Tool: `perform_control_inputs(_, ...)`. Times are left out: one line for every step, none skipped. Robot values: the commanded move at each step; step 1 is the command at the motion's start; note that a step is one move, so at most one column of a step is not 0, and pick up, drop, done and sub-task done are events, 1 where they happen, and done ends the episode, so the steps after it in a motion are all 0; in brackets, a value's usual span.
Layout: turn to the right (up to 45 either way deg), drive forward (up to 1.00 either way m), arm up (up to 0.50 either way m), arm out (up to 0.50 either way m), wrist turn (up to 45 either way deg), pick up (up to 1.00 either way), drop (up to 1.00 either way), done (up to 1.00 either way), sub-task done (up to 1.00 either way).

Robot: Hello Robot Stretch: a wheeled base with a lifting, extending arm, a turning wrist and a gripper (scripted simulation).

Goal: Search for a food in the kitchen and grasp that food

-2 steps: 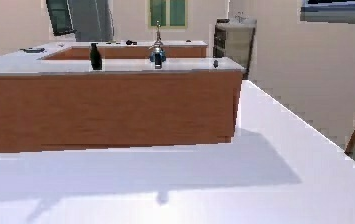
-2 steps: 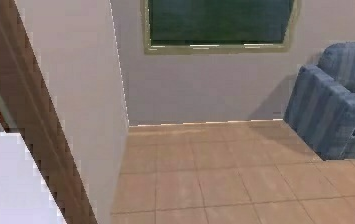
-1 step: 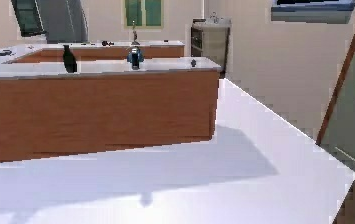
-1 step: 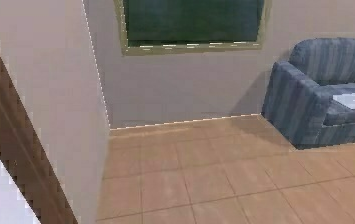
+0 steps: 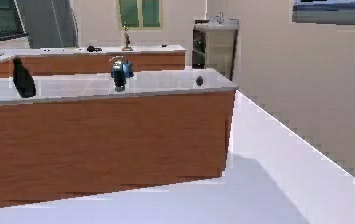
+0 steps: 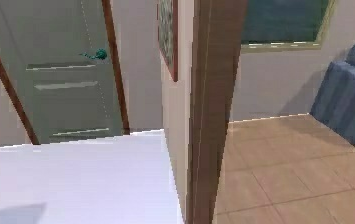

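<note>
Food cannot be named with certainty among the small things seen ahead, and it cannot be told which of them, if any, is the task's thing. In the forward view, a white floor [image 5: 275, 170] is spread nearest, and on it a long counter with wood-brown fronts is set, topped by a pale grey tabletop [image 5: 85, 88]. On that tabletop a dark bottle-shaped thing [image 5: 23, 78] is stood upright toward the view's left, a bluish rounded thing [image 5: 121, 70] is placed near the middle, and a small dark blob [image 5: 200, 80] is laid toward the right end, each well apart from the others. Behind it a second counter [image 5: 155, 60] is seen, with a thin upright thing [image 5: 127, 42] on its top. Farther back a dark grey fridge [image 5: 45, 22], a green window [image 5: 140, 12] and a dark cabinet [image 5: 213, 45] are ranged along the wall. In the arm side view, a brown wall edge [image 6: 210, 110] is seen closest, with white floor to its left and tan floor tiles [image 6: 285, 160] to its right. Beyond, a grey-green door [image 6: 60, 70] with a green knob [image 6: 101, 54], a framed picture [image 6: 166, 35] and a blue armchair [image 6: 347, 90] are placed. The arm's pose and the state of the fingers cannot be told.
</note>
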Motion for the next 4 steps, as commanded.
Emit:
perform_control_inputs(30.0, 0.00, 0.00, 0.00, 0.0, 0.00, 0.00, 0.00, 0.00)
perform_control_inputs(0.0, 0.40, 0.00, 0.00, 0.0, 0.00, 0.00, 0.00, 0.00)
perform_control_inputs(12.0, 0.00, 0.00, 0.00, 0.0, 0.00, 0.00, 0.00, 0.00)
perform_control_inputs(0.0, 1.00, 0.00, 0.00, 0.0, 0.00, 0.00, 0.00, 0.00)
